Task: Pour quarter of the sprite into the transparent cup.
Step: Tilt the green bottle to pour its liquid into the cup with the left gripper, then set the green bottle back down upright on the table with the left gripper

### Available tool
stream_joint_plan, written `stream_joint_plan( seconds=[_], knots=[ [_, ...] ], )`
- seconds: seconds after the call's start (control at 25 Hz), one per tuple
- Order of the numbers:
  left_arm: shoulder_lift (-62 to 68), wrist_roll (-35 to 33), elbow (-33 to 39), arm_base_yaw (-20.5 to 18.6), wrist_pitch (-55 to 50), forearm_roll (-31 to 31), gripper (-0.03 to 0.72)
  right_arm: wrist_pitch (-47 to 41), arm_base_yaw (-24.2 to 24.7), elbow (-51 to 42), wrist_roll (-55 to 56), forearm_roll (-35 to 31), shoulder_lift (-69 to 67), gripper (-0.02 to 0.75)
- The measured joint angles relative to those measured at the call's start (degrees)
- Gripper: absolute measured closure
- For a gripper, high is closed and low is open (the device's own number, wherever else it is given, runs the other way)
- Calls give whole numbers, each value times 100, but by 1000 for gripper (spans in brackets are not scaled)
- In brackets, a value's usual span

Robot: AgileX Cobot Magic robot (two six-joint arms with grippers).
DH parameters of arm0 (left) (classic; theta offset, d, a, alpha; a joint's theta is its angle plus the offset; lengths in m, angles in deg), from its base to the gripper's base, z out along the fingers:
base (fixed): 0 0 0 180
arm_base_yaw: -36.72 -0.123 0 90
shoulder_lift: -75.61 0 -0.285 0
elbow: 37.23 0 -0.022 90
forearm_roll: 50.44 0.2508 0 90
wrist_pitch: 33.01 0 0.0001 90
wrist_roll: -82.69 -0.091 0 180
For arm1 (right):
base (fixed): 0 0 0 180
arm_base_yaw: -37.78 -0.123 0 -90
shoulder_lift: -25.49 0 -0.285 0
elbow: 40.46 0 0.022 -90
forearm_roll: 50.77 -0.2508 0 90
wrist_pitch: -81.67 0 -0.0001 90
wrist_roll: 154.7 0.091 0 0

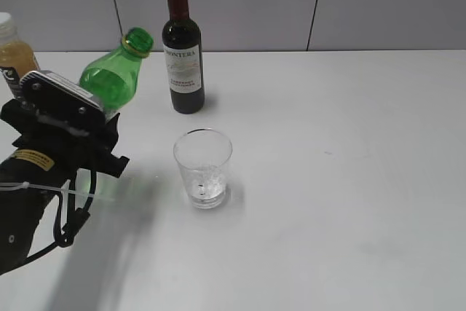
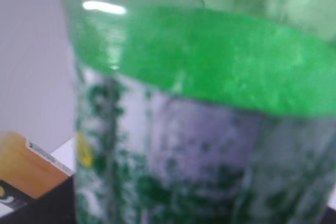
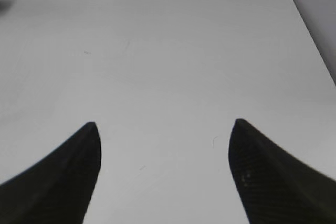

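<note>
at the left edge of the table, the left gripper (image 1: pixel 91 125) grips the sprite (image 1: pixel 111 78), tilted so its capless neck leans toward the transparent cup (image 1: pixel 203 168), which stands apart to the right, seemingly near empty. judging by this, the pour is over and the bottle is being brought back upright; next it must be stood on the table and released. the right gripper (image 3: pixel 164 129) hangs spread over bare white table (image 1: pixel 349 180). behind stand a wine bottle (image 1: pixel 182 49), a juice bottle (image 1: pixel 13 52) and a grey panelled wall (image 1: pixel 378 5).
</note>
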Motion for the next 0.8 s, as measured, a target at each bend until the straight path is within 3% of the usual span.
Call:
stream_joint_plan(
  seconds=[0.16, 0.36, 0.48, 0.6, 0.8],
  knots=[
    [-15, 1777, 0, -316, 0, 600, 230, 0, 0, 0, -6, 0, 0, 154],
    [-21, 3637, -9, -1114, 0, 2027, 230, 0, 0, 0, -6, 0, 0, 154],
    [42, 4076, -134, -1569, 6, 2724, 230, 0, 0, 0, -1, 0, 0, 154],
    [216, 4183, -383, -1857, 1, 3000, 230, 0, 0, 0, -1, 0, 0, 154],
    [626, 4276, -1039, -1963, 1, 3117, 230, 0, 0, 0, -1, 0, 0, 154]
  ],
)
